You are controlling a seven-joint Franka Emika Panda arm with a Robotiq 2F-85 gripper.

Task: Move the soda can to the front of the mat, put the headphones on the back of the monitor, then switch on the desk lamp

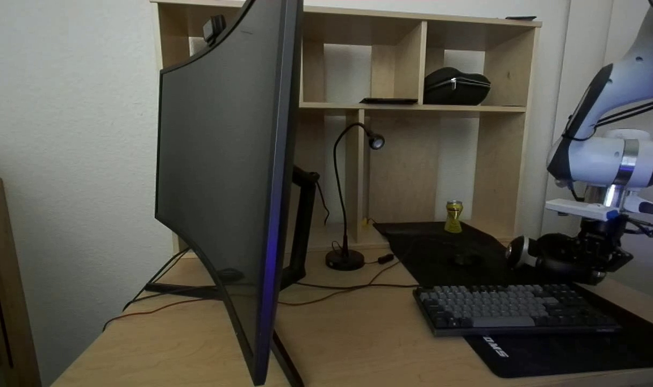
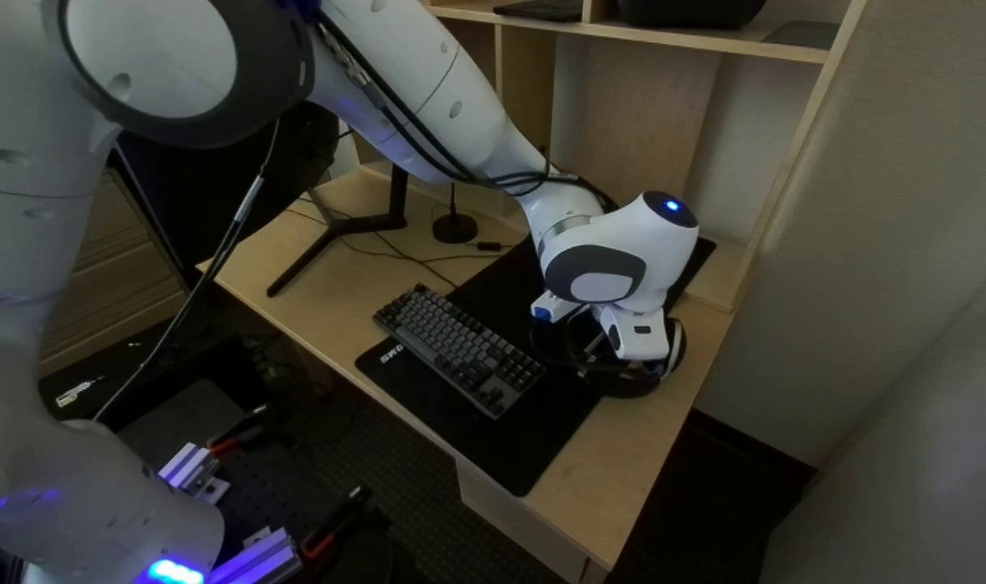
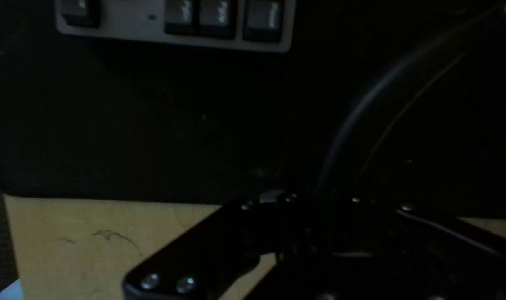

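The soda can [image 1: 453,219] stands upright on the far end of the black mat [image 1: 423,250], by the shelf. The arm hides it in an exterior view where the mat [image 2: 493,446] also shows. The gripper [image 1: 594,271] is low beside the keyboard's end. The headphones [image 1: 521,252] are at its fingers, and they also show beside the hand [image 2: 676,347]. In the dark wrist view the fingers [image 3: 319,200] are nearly together, with what looks like the headband [image 3: 363,100] running between them. The monitor [image 1: 219,156] stands left. The desk lamp [image 1: 345,259] stands behind it, with no glow visible.
The keyboard [image 1: 509,306] lies on the mat, close to the gripper. A low dark object [image 1: 466,259] is faintly visible on the mat. Cables [image 1: 353,287] cross the desk by the monitor's stand [image 2: 330,235]. A wooden shelf unit [image 1: 396,107] stands along the back.
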